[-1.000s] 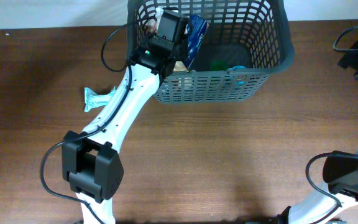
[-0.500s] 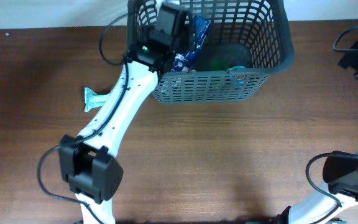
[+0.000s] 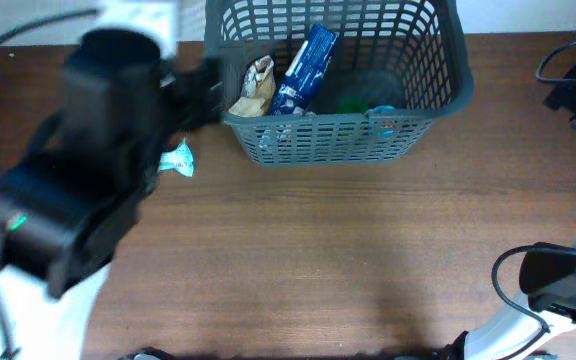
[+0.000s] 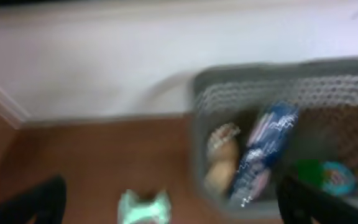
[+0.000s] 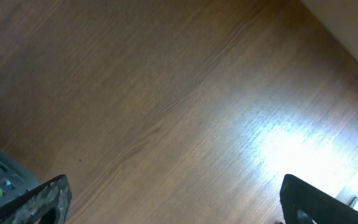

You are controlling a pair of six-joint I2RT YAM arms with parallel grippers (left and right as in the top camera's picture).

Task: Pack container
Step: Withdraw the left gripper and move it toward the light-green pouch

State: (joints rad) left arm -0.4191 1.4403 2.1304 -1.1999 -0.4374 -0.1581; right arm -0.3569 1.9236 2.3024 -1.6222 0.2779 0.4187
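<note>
Container (image 3: pixel 460 80) stands upright at the far centre of the table (image 3: pixel 348 250); judged partly packed. Inside: a blue packet (image 3: pixel 303 68) leaning left of centre; a beige packet (image 3: pixel 255 85) beside it against the left wall; a green-lidded jar (image 3: pixel 351 103) and a teal-lidded tub (image 3: pixel 386 122) low toward the near right. Outstanding, as far as visible: one pale green sachet (image 3: pixel 176 158) on the table just left of the container. Left arm (image 3: pixel 78 220) fills the overhead view's left, blurred; left gripper (image 4: pixel 176 208) spread wide, carrying nothing. Right gripper (image 5: pixel 179 202) likewise spread and empty, over bare wood right of the container. Nothing covers the sachet; only the container's left wall parts it from the interior.
</note>
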